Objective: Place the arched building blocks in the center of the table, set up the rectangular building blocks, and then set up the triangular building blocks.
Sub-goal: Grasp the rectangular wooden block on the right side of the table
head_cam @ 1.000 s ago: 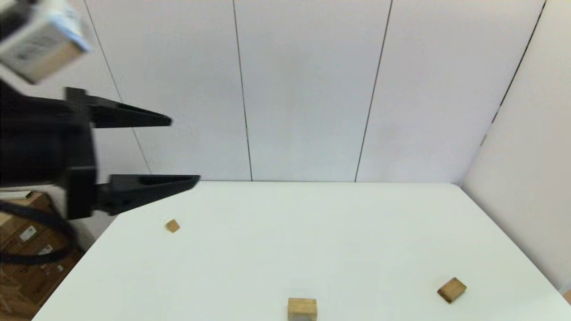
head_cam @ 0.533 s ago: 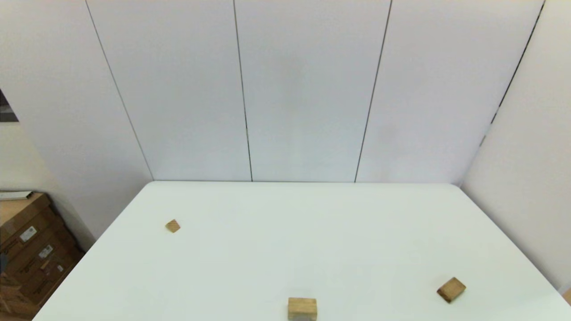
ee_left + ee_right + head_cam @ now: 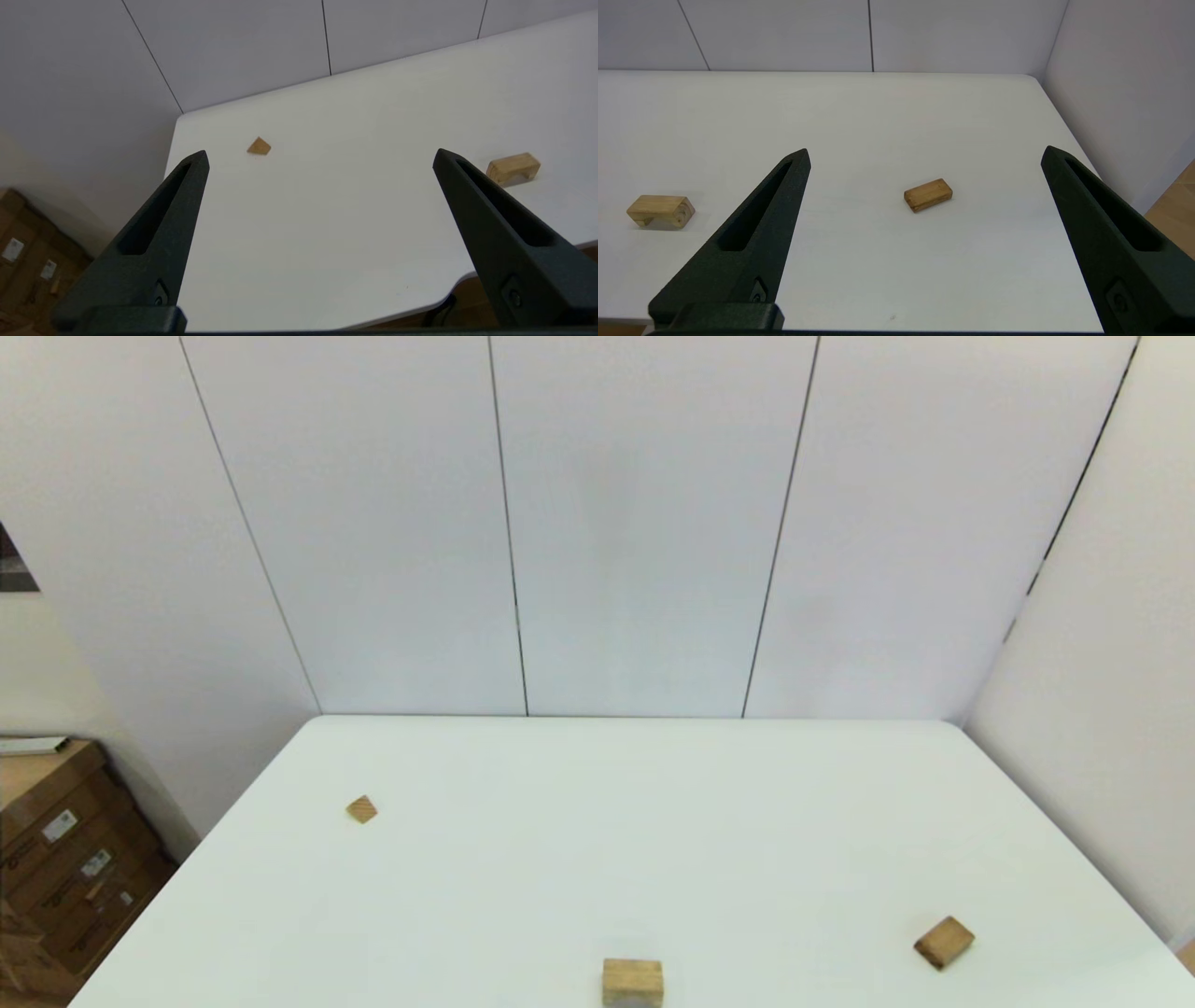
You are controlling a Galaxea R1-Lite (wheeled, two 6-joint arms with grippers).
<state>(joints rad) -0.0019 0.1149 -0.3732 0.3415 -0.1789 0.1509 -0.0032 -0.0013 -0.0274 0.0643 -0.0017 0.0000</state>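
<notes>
Neither arm appears in the head view. The pale tan arched wooden block (image 3: 632, 982) sits at the white table's (image 3: 597, 840) near edge, partly cut off. The left gripper (image 3: 320, 156) and right gripper (image 3: 924, 154) hover spread wide, empty; the reddish-brown rectangular slab (image 3: 927, 194) lies beyond the right one, the small tan triangular wedge (image 3: 259, 146) far-left. Box labels are unreadable.

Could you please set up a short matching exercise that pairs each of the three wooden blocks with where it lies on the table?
Things:
1. arched block
2. rectangular block
3. triangular block

Places on the table, seen from the head view:
A. far left part
B. near edge, around the middle
C. near right part

Pairs: 1-B, 2-C, 3-A.
</notes>
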